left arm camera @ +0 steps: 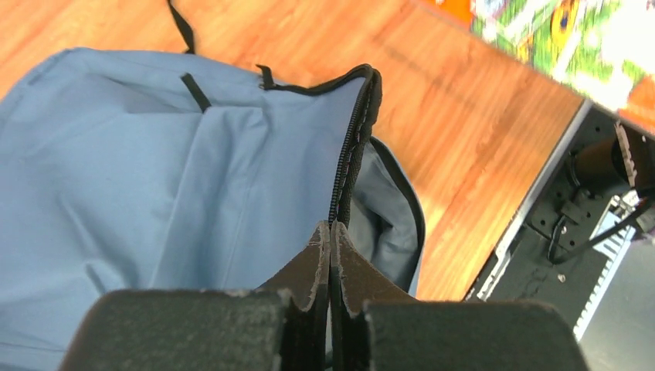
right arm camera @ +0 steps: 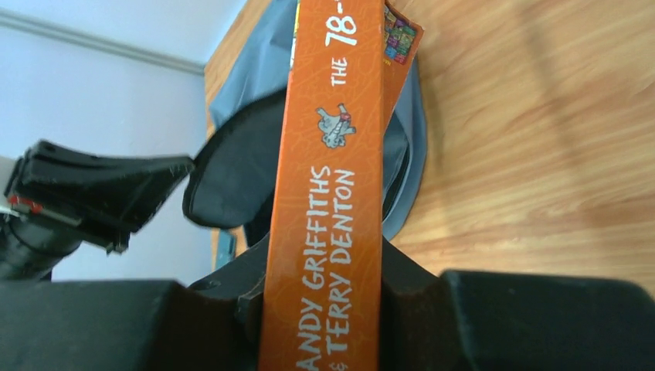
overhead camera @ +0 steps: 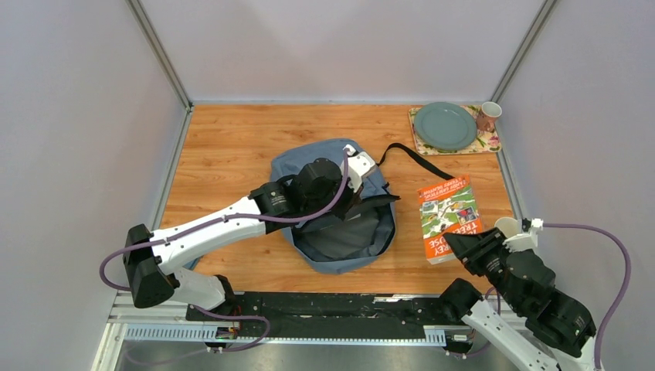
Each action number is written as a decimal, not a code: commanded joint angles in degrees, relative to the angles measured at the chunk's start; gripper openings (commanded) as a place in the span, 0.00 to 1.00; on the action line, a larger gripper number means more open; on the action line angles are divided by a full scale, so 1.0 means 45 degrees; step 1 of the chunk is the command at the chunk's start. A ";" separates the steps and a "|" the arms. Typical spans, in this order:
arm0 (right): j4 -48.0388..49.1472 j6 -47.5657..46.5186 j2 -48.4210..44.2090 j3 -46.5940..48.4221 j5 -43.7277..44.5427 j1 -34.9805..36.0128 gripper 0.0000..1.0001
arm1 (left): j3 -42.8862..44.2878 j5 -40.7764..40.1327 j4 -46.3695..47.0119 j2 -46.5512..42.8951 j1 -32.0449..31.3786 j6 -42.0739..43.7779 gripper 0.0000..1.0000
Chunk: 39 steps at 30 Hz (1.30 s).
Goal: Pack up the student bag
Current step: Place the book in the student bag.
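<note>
Bag: we see the grey-blue bag (overhead camera: pixel 334 246) lying flat at the middle of the table (overhead camera: pixel 232 147), with its open mouth turned toward 6 o'clock and the dark lining showing.
Strap: a black strap (overhead camera: pixel 409 154) trails from the top of the bag toward 2 o'clock.
Left arm: the left arm (overhead camera: pixel 216 228) reaches in from 8 o'clock, and its wrist sits over the middle of the bag.
Left jaws: in the wrist view we find them pressed together on the dark zip edge (left arm camera: pixel 351 147) of the bag's mouth, which rises out of their tips.
Book: a paperback book (overhead camera: pixel 448 216) with a mainly orange cover and an orange spine sits just beside the bag at its 3 o'clock. We cannot tell whether it rests on the table.
Right arm: the right arm (overhead camera: pixel 533 290) comes in from 5 o'clock.
Right jaws: we see them clamped across the book's spine at its near end, one finger on each side.
Far corner: at 1 o'clock a green plate (overhead camera: pixel 445 126) lies on a flowered mat (overhead camera: pixel 490 143), and a mug (overhead camera: pixel 487 116) stands just beside the plate on that mat.
</note>
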 commanded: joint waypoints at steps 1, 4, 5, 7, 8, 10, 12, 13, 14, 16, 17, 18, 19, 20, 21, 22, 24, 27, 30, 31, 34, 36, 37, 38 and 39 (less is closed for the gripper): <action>0.0933 0.1714 -0.0415 -0.0449 -0.2536 0.0042 0.00 | 0.0788 -0.0556 0.0836 -0.0467 0.0033 -0.0062 0.00; 0.1828 0.2613 -0.0708 -0.1580 -0.4157 0.0042 0.00 | 0.1003 -0.0849 0.0953 -0.0564 0.0033 -0.0120 0.00; 0.2124 0.2789 -0.0805 -0.1895 -0.4916 0.0042 0.00 | 0.1004 -0.1043 0.1089 -0.0623 0.0014 -0.0139 0.00; 0.3174 0.3392 -0.0826 -0.2868 -0.5526 0.0022 0.00 | 0.0887 -0.1103 0.1616 -0.0935 0.0033 -0.0140 0.00; 0.3587 0.3628 -0.0826 -0.3165 -0.6302 0.0042 0.00 | 0.0867 -0.1026 0.1772 -0.1032 0.0033 -0.0082 0.00; 0.4949 0.4096 -0.0787 -0.3790 -0.6680 0.0022 0.00 | 0.0964 -0.0870 0.1832 -0.1267 0.0033 0.0114 0.00; 0.6163 0.4430 -0.0612 -0.4864 -0.7109 0.0023 0.00 | 0.0848 -0.0617 0.2065 -0.1539 0.0033 0.0289 0.00; 0.7833 0.4740 -0.0475 -0.5215 -0.7265 0.0042 0.00 | 0.0751 -0.0229 0.2202 -0.1638 0.0033 0.0329 0.00; 0.8719 0.4918 -0.0087 -0.6012 -0.7576 0.0042 0.00 | 0.0556 0.0007 0.2320 -0.1716 0.0033 0.0348 0.00; 1.1259 0.5250 0.0499 -0.6622 -0.7793 0.0042 0.00 | 0.0302 0.0767 0.2749 -0.1989 -0.0006 0.0368 0.00; 1.1847 0.5348 0.1218 -0.6819 -0.7949 0.0042 0.00 | 0.0068 0.0945 0.3021 -0.2068 -0.0026 0.0349 0.00; 1.2066 0.5214 0.1573 -0.6705 -0.7951 0.0023 0.00 | 0.0066 0.1083 0.2927 -0.2069 -0.0045 0.0368 0.00; 1.1933 0.4922 0.1867 -0.6529 -0.7970 0.0022 0.00 | 0.0163 0.1239 0.2636 -0.1953 -0.0045 0.0446 0.00; 1.1583 0.4436 0.2276 -0.6315 -0.7874 0.0042 0.00 | 0.0686 0.1221 0.1589 -0.1739 -0.0045 0.0601 0.00; 1.1058 0.4276 0.2396 -0.5965 -0.7815 0.0023 0.00 | 0.0923 0.1221 0.1076 -0.1272 -0.0045 0.0603 0.00; 1.0821 0.4159 0.2436 -0.5865 -0.7717 0.0022 0.00 | 0.1061 0.1221 0.0587 -0.1074 -0.0045 0.0622 0.22; 1.0546 0.4119 0.2281 -0.5902 -0.7483 0.0042 0.00 | 0.0732 0.1299 -0.0100 -0.0742 -0.0045 0.0428 0.46; 0.9982 0.4313 0.1793 -0.6078 -0.7170 0.0042 0.00 | -0.0828 0.0871 0.0287 -0.0818 -0.0026 -0.0313 0.72; 0.9162 0.4431 0.1266 -0.6215 -0.7033 0.0042 0.00 | -0.1865 0.0479 0.0562 -0.0760 0.0052 -0.1212 0.76; 0.8965 0.4431 0.0974 -0.6254 -0.7013 0.0023 0.00 | -0.2196 0.0111 0.0621 -0.0760 0.0052 -0.1407 0.78; 0.8359 0.4392 0.0427 -0.6273 -0.6857 0.0042 0.00 | -0.2511 -0.0863 0.0661 -0.0624 0.0052 -0.2071 0.81; 0.8066 0.4392 0.0230 -0.6235 -0.6720 0.0042 0.00 | -0.2590 -0.1316 0.0622 -0.0448 0.0072 -0.2307 0.82; 0.8026 0.4373 0.0113 -0.6235 -0.6701 0.0023 0.00 | -0.2590 -0.1608 0.0583 -0.0370 0.0091 -0.2424 0.83; 0.7967 0.4373 0.0093 -0.6215 -0.6681 0.0022 0.00 | -0.2590 -0.1573 0.0602 -0.0215 0.0111 -0.2599 0.83; 0.7947 0.4373 0.0092 -0.6215 -0.6700 0.0022 0.00 | -0.2610 -0.1476 0.0660 -0.0136 0.0188 -0.2678 0.83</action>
